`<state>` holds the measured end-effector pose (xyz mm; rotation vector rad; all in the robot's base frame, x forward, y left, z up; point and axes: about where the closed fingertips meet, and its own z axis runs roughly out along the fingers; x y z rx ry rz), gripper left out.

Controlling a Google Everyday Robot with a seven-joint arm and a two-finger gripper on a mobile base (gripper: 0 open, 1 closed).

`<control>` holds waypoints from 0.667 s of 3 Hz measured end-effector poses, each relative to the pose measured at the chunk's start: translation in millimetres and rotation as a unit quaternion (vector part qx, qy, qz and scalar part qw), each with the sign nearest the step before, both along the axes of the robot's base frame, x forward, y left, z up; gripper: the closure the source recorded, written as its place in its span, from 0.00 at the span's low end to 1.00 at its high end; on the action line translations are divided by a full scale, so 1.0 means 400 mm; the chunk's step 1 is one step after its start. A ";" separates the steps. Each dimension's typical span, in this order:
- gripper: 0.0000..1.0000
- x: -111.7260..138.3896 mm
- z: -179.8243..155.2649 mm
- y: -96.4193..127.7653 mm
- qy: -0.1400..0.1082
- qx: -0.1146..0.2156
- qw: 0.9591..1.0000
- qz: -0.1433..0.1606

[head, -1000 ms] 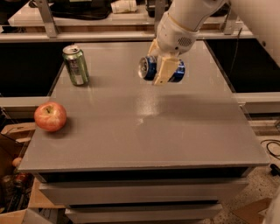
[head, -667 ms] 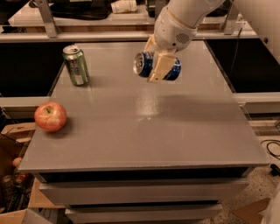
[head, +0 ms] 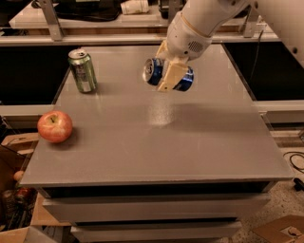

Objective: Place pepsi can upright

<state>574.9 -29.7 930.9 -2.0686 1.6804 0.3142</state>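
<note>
The pepsi can [head: 156,72] is dark blue with silver ends. It lies on its side in the air above the back middle of the grey table [head: 156,142], silver end facing left. My gripper [head: 170,76] comes down from the upper right on a white arm and is shut on the can, with one tan finger [head: 172,77] across the can's front. The can is clear of the table surface.
A green-and-silver can [head: 82,70] stands upright at the back left. A red apple [head: 55,126] sits near the left edge. A shelf with a white roll [head: 135,6] runs behind the table. Cardboard boxes [head: 19,142] lie on the floor at left.
The gripper has carried the pepsi can slightly to the left and a little higher. The green can and apple have not moved.
</note>
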 end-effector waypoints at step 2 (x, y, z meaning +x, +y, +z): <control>1.00 -0.042 -0.008 0.122 0.014 0.136 0.985 -0.106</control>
